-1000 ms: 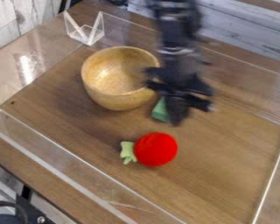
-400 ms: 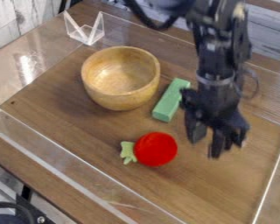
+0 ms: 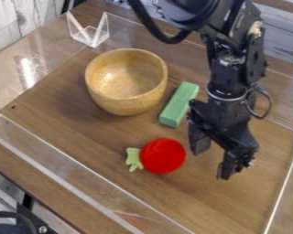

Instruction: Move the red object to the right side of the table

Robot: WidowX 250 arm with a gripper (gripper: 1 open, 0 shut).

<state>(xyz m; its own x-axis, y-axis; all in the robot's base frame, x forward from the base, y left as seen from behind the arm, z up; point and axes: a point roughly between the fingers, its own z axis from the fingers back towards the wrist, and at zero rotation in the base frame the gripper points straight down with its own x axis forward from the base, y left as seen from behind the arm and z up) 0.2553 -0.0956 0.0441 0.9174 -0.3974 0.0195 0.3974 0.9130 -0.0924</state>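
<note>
- While the red object [image 3: 164, 155] sits on the table [image 3: 76, 137] near the front edge, a little to the viewer's right of the middle, nothing is touching it.
- Its green leafy tip points toward the viewer's left, so its long axis runs roughly left to right across the picture; the body itself is close to round.
- Just beside it on the viewer's right hangs the gripper [image 3: 218, 153], pointing straight down with its fingers spread wide and nothing between them.
- One fingertip stands close to the red object's right flank; the other is lower in the picture and further right, so the object lies outside the gap, toward the viewer's left.
- That offset is what the next move likely turns on: the fingers would have to shift left in the picture to straddle the ball before closing.
- A wooden bowl [image 3: 125, 80] and a green block [image 3: 179, 102] lie further back, apart from the red object.
- Bare table shows on the right, under and behind the arm.
</note>
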